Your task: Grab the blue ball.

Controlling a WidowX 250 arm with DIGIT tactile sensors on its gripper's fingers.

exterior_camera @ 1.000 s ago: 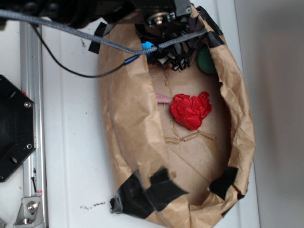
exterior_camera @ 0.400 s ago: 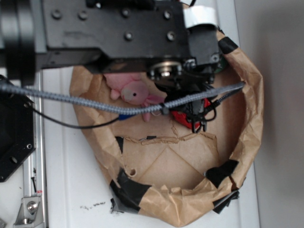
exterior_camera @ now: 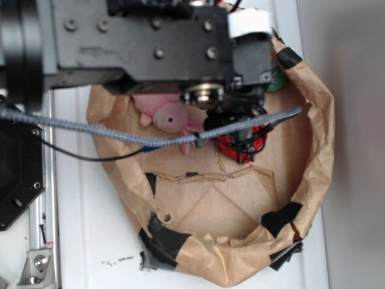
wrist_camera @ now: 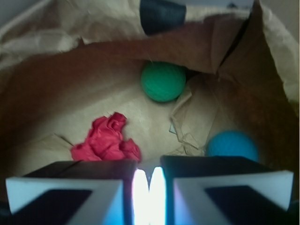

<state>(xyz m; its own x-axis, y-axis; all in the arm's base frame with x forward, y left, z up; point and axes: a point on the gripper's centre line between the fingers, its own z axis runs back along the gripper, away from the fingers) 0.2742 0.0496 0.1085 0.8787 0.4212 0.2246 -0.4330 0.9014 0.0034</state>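
Note:
In the wrist view the blue ball (wrist_camera: 232, 145) lies on the brown paper floor, just beyond my right finger and against the bag's right wall. My gripper (wrist_camera: 150, 165) is shut, its two pads pressed together with nothing between them. A green ball (wrist_camera: 163, 81) rests at the far wall. A crumpled red paper wad (wrist_camera: 107, 139) lies ahead to the left. In the exterior view the arm covers the blue ball. There the gripper (exterior_camera: 239, 133) hangs over the red wad (exterior_camera: 243, 150), and only a sliver of the green ball (exterior_camera: 278, 82) shows.
A brown paper bag with a raised, crumpled rim (exterior_camera: 319, 138) patched with black tape (exterior_camera: 168, 238) encloses everything. A pink plush toy (exterior_camera: 168, 115) lies inside at the left. A grey braided cable (exterior_camera: 90, 129) crosses the bag. A black hexagonal base (exterior_camera: 18, 171) sits at the left.
The arm has swung in over the bag and now covers its upper half. The bag has shifted and changed shape, and the pink toy has come into sight. Lately the arm edged slightly downward.

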